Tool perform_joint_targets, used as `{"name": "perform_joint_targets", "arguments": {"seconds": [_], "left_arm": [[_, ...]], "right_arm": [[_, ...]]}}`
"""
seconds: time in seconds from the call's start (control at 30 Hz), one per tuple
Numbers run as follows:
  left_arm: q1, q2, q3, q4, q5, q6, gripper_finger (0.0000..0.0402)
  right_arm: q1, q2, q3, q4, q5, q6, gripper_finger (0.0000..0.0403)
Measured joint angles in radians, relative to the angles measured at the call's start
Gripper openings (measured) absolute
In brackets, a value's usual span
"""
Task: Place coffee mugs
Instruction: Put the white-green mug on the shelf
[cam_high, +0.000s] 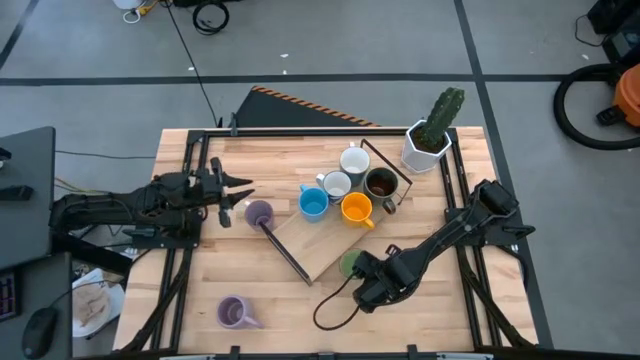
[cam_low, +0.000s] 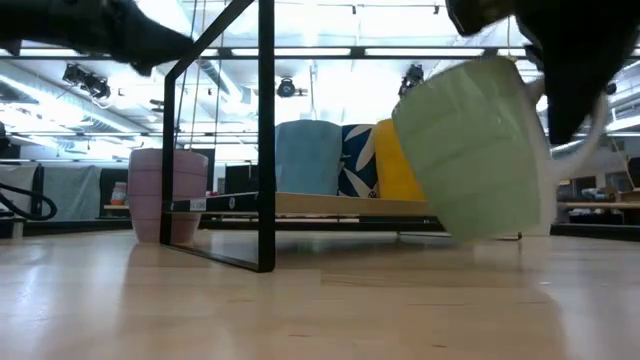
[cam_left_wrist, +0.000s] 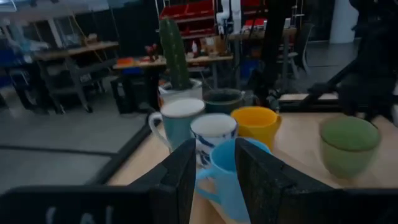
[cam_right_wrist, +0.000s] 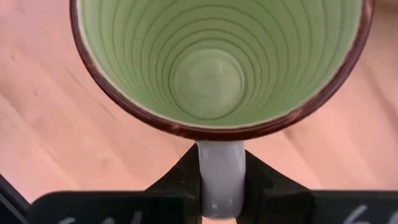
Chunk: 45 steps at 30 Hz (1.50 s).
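Note:
A green mug (cam_high: 349, 263) with a brown rim hangs tilted near the near end of the wooden board (cam_high: 315, 245), with my right gripper (cam_high: 366, 278) shut on it. On the board's far end stand a blue mug (cam_high: 313, 203), an orange mug (cam_high: 357, 209), a patterned white mug (cam_high: 336, 185), a white mug (cam_high: 354, 160) and a dark brown mug (cam_high: 380, 183). One lilac mug (cam_high: 259, 212) stands at the board's left corner, another (cam_high: 234, 313) near the front left. My left gripper (cam_high: 243, 194) is open, level, just left of the first lilac mug. My right gripper pinches the green mug's pale handle (cam_right_wrist: 221, 177) between its two fingers, which come from above and point steeply down. The mug (cam_low: 478, 150) is lifted clear of the table and tilted, its mouth toward the wrist camera.
A black metal frame (cam_low: 265, 130) stands around the board, with one bar along its left edge (cam_high: 285, 252). A white pot with a cactus (cam_high: 430, 140) sits at the far right corner. A black cable loop (cam_high: 335, 305) lies by the right arm.

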Motion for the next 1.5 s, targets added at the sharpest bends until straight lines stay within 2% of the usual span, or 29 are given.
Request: {"name": "perform_joint_targets", "arguments": {"seconds": [0.33, 0.4, 0.57, 0.83, 0.97, 1.23, 1.5], "left_arm": [[0.000, -0.082, -0.120, -0.024, 0.045, -0.054, 0.0118], [0.000, -0.082, -0.129, -0.018, 0.045, -0.055, 0.0118], [0.000, -0.078, -0.150, -0.011, 0.050, -0.055, 0.0118], [0.000, -0.083, -0.182, 0.043, 0.053, -0.035, 0.0118], [0.000, -0.125, -0.181, 0.017, 0.090, -0.010, 0.0118], [0.000, -0.260, -0.181, -0.062, 0.093, -0.011, 0.0118], [0.000, -0.289, -0.180, -0.118, 0.183, -0.117, 0.0118]], "right_arm": [[-0.014, -0.002, 0.127, -0.135, 0.178, -0.019, 0.0056], [-0.025, -0.002, 0.131, -0.127, 0.222, -0.031, 0.0056], [-0.093, -0.002, 0.131, -0.074, 0.250, -0.103, 0.0056], [-0.188, -0.002, 0.131, 0.003, 0.264, -0.205, 0.0056], [-0.207, -0.002, 0.127, 0.029, 0.254, -0.208, 0.0056], [-0.211, -0.002, 0.125, 0.024, 0.243, -0.211, 0.0056], [-0.211, -0.002, 0.125, 0.025, 0.247, -0.212, 0.0056]]}}
